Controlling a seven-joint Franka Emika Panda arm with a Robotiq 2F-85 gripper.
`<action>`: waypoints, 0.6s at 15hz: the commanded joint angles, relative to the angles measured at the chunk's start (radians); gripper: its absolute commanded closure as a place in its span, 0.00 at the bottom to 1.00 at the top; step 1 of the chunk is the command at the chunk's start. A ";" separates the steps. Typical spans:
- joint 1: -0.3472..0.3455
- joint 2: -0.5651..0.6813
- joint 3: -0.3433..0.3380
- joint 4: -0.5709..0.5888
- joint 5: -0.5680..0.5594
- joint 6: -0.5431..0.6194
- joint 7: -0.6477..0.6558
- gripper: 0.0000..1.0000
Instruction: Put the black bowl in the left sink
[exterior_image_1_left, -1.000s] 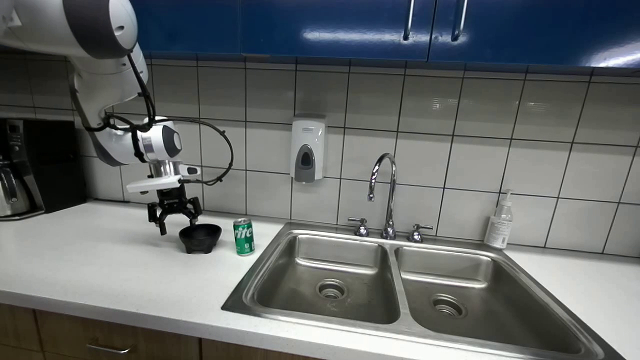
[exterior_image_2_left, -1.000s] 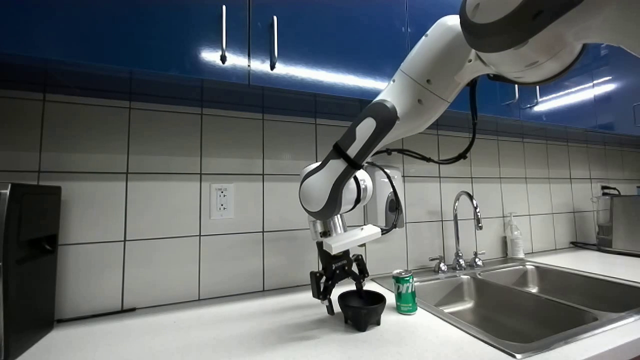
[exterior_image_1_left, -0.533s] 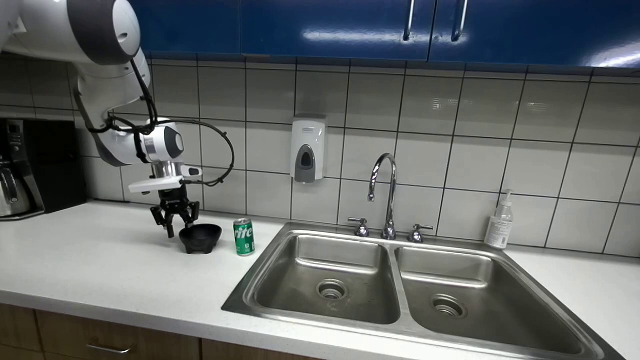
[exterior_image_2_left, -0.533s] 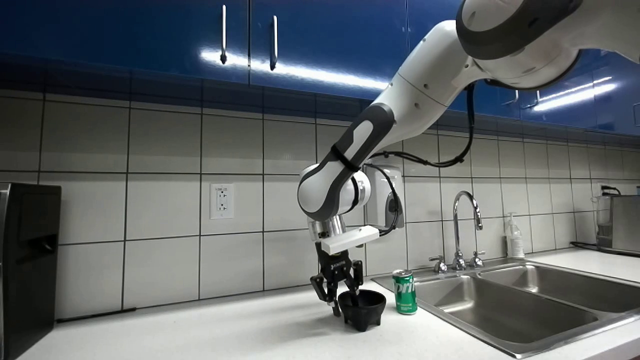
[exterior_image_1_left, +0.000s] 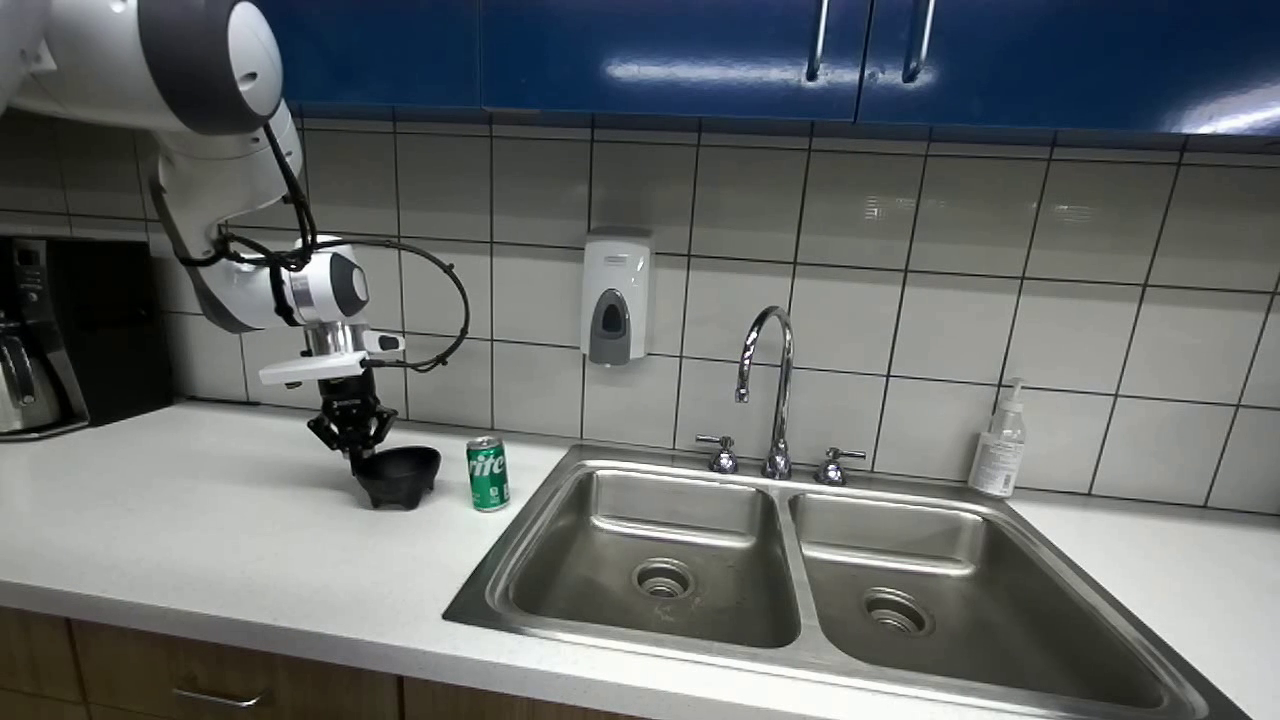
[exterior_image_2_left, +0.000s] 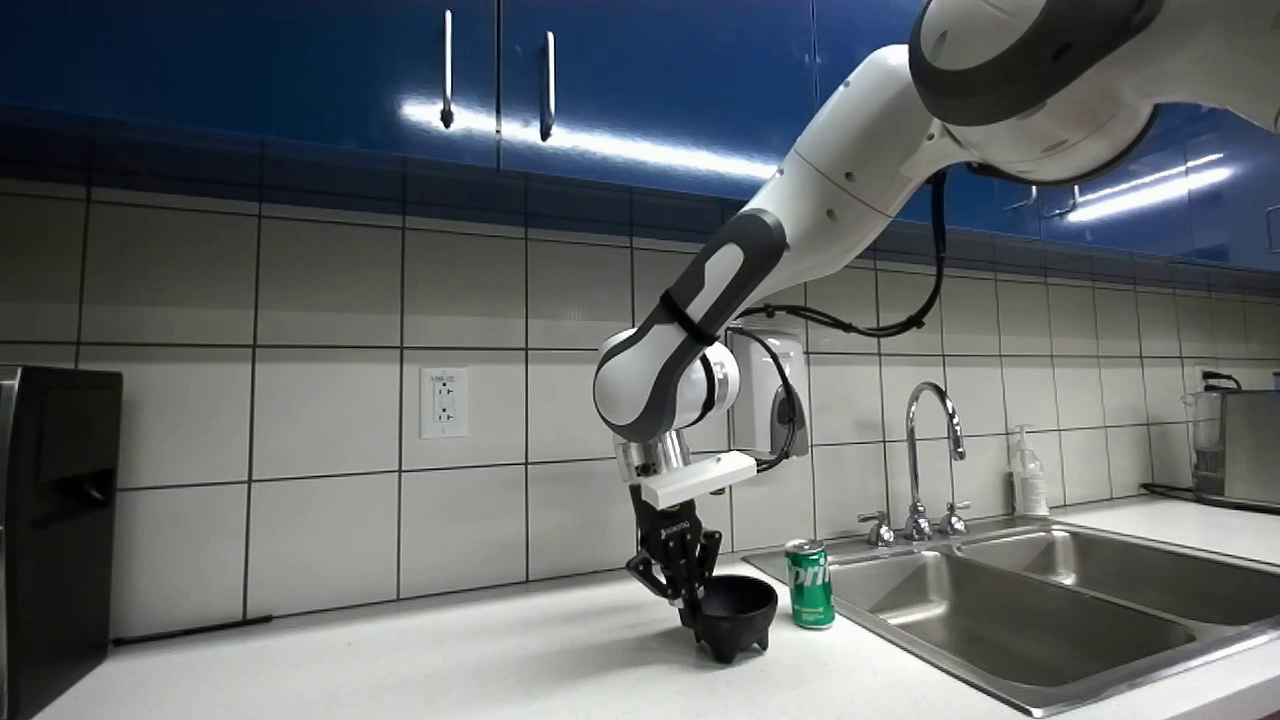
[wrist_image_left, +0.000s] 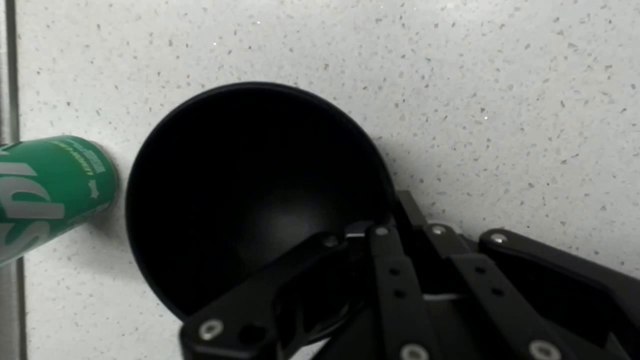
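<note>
The jaws are closed about the rim of the bowl (wrist_image_left: 245, 187), one inside, one outside. The bowl stands on the worktop (exterior_image_1_left: 230, 540), gripped at the side away from the can (exterior_image_1_left: 488, 476). The can is upright, just beside the bowl, between it and the left sink (exterior_image_1_left: 720, 602). Behind the sink, in both exterior views, rises the tap (exterior_image_1_left: 784, 400).

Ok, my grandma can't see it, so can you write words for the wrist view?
A black tool pinches a black bowl by its rim on a speckled pale counter, seen from above. A green soda can sits just left of the bowl, not touching it and partly cut off by the picture's edge.
</note>
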 joint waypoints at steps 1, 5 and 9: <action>0.016 0.007 -0.016 0.033 0.022 -0.039 -0.025 0.98; 0.017 0.002 -0.016 0.030 0.020 -0.037 -0.024 0.98; 0.027 -0.050 -0.016 -0.009 0.005 -0.005 -0.016 0.98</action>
